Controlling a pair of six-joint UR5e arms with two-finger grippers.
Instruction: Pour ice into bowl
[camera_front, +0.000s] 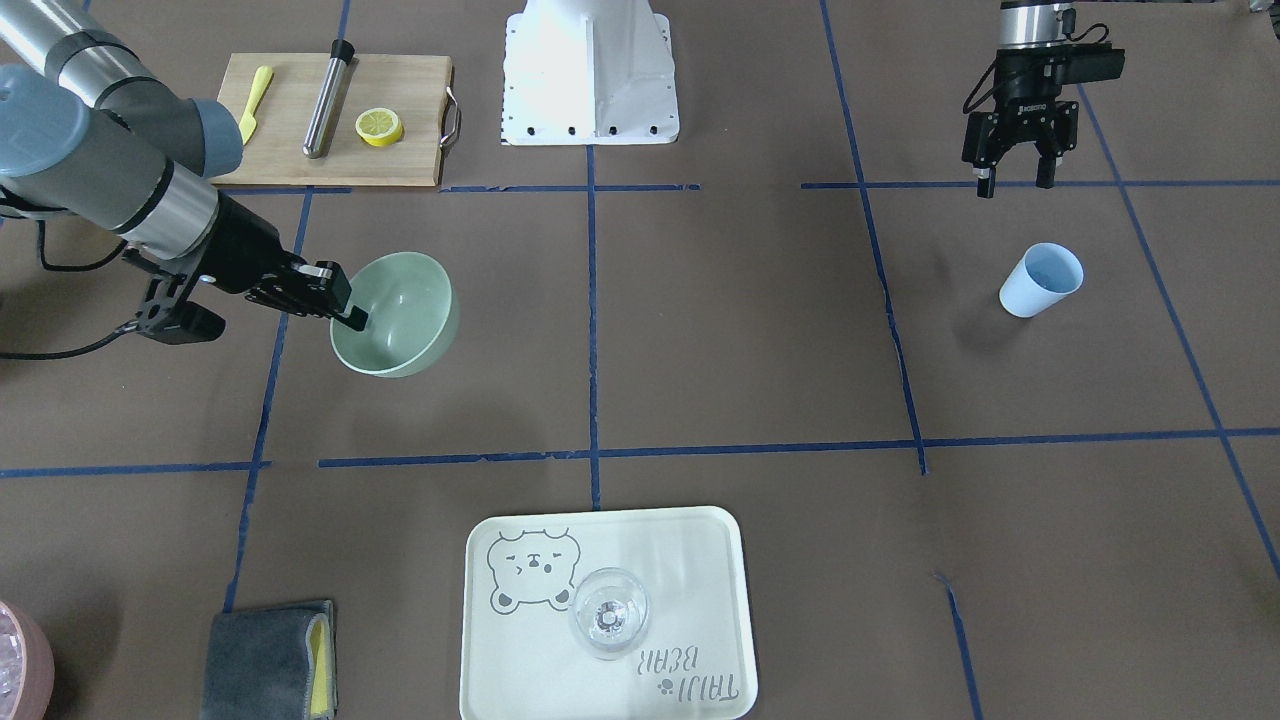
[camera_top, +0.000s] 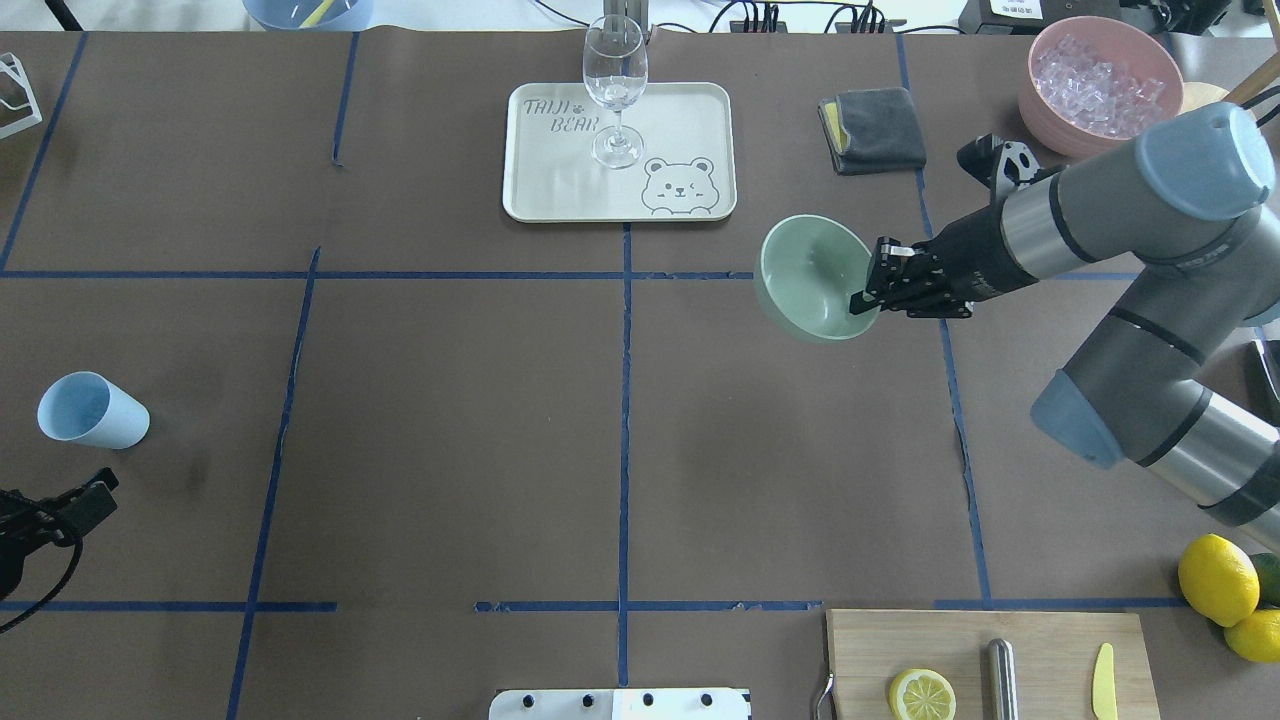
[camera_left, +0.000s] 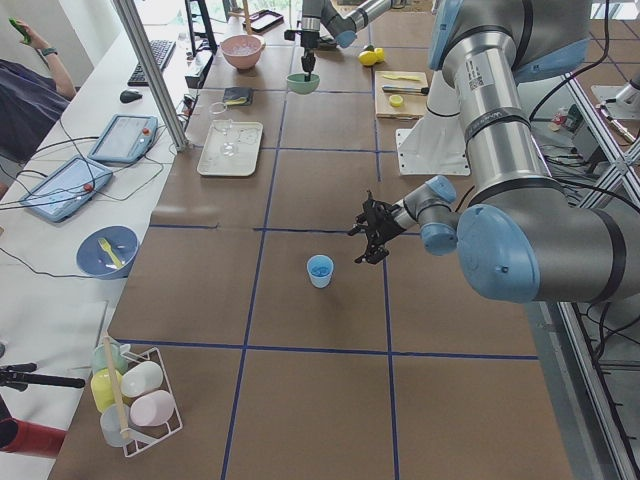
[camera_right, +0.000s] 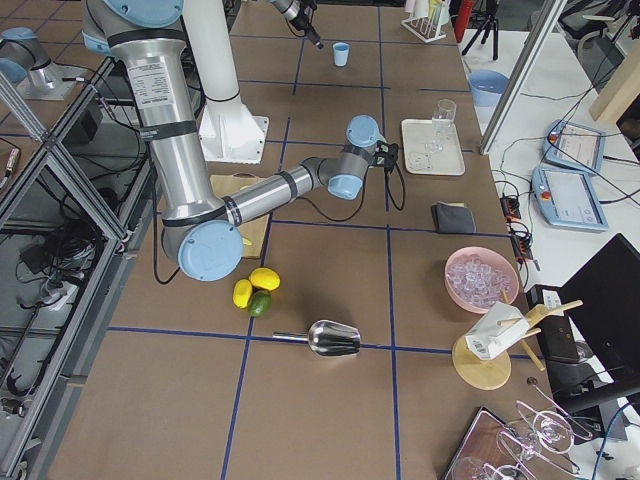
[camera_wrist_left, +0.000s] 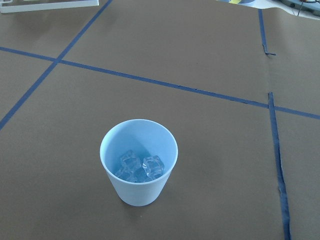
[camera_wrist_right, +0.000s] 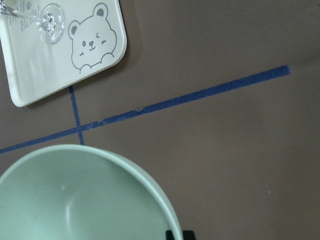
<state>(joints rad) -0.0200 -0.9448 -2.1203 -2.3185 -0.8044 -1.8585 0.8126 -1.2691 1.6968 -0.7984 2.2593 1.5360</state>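
The desk (camera_top: 450, 450) carries the tray (camera_top: 560, 185) at its far edge from the robot. Just off the tray toward the robot's right and nearer the robot, the bowl (camera_top: 810, 270) is about level, its rim pinched by the right end effector (camera_top: 868, 300). The right wrist view cuts the bowl off. Well off the tray toward the robot's left, the left end effector (camera_front: 1010, 182) stands spread and empty near the cup (camera_front: 1040, 280). Ice (camera_wrist_left: 137, 166) lies in that cup, clear only from the left wrist.

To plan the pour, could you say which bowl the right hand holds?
The mint-green bowl, its rim in the right hand; the pink bowl stands apart, untouched.
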